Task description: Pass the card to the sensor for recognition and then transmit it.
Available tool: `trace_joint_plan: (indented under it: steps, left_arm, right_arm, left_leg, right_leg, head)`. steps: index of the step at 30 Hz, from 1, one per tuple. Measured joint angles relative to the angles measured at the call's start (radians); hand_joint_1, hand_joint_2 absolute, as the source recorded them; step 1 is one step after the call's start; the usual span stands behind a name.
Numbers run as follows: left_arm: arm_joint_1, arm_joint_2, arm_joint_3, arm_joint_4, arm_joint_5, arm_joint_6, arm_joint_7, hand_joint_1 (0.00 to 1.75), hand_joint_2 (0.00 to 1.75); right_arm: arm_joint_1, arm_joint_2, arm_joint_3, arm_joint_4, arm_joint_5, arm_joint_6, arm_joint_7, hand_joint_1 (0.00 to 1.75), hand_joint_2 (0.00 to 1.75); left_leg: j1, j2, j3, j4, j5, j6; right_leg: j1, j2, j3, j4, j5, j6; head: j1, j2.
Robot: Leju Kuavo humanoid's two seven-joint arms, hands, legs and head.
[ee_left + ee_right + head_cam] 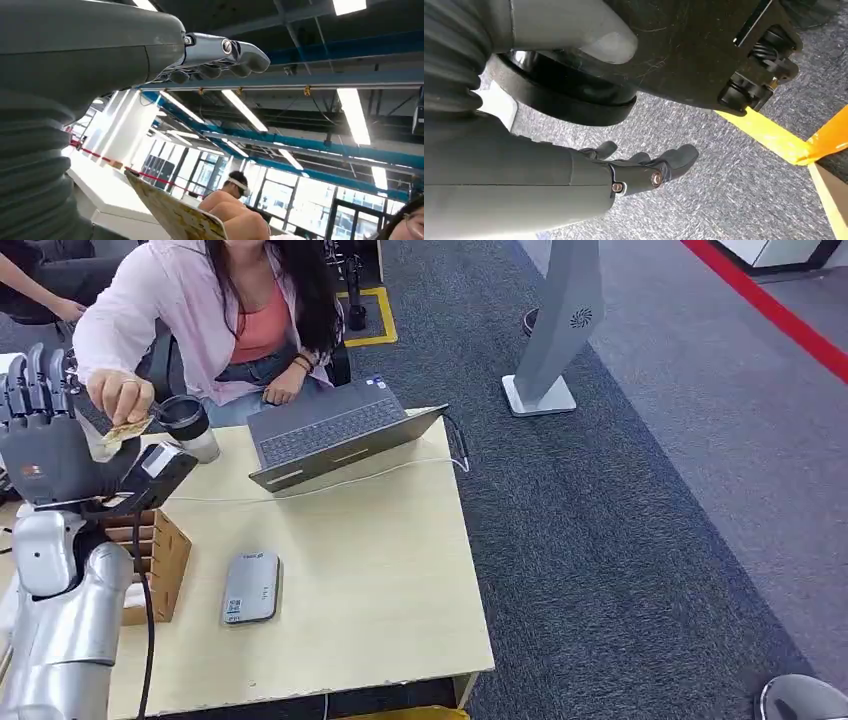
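Silver left arm rises at the frame's lower left; the left hand (45, 435) is raised, fingers spread, holding nothing. Beyond it, upper left, a person's hand (118, 392) pinches the card (127, 429). Handover appears complete. The right hand (644, 167) hangs empty, fingers loosely apart.

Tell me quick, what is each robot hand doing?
Left hand: raised and open, fingers up; a person's hand pinches the card beside it.
Right hand: open, holding nothing, hanging over the carpet.
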Motion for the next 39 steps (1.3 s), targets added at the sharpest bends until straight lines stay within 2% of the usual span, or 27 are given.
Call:
trace_joint_plan:
  steps: [6,7,28,39]
  left_arm:
    - [-0.007,0.005,-0.01,0.018,-0.001,-0.001,0.0,0.0,1.75]
    - [-0.007,0.005,-0.013,0.019,-0.003,-0.002,0.0,1.75,1.75]
    - [-0.008,0.004,-0.033,0.04,-0.007,-0.014,-0.015,1.75,1.75]
    - [-0.014,-0.004,-0.042,0.044,0.024,-0.028,-0.02,1.75,1.75]
  right_arm:
    - [0.0,0.0,0.004,0.001,0.0,0.0,0.0,0.0,1.75]
    - [0.0,0.0,0.004,0.001,-0.001,-0.001,0.0,0.0,1.75]
    - [-0.001,0.001,0.005,0.001,-0.012,-0.002,0.002,0.0,1.75]
    - [-0.001,0.001,0.006,0.001,-0.02,-0.003,0.002,0.0,1.75]
  left_leg:
    - [0.0,0.0,0.0,0.0,0.0,0.0]
    - [0.0,0.0,0.0,0.0,0.0,0.0]
    - [0.0,0.0,0.0,0.0,0.0,0.0]
    - [0.0,0.0,0.0,0.0,0.0,0.0]
  right_leg:
    - [0.0,0.0,0.0,0.0,0.0,0.0]
    - [0.0,0.0,0.0,0.0,0.0,0.0]
    - [0.0,0.0,0.0,0.0,0.0,0.0]
    - [0.0,0.0,0.0,0.0,0.0,0.0]
  head:
    - [0.0,0.0]
    - [0.0,0.0]
    - [0.0,0.0]
    - [0.0,0.0]
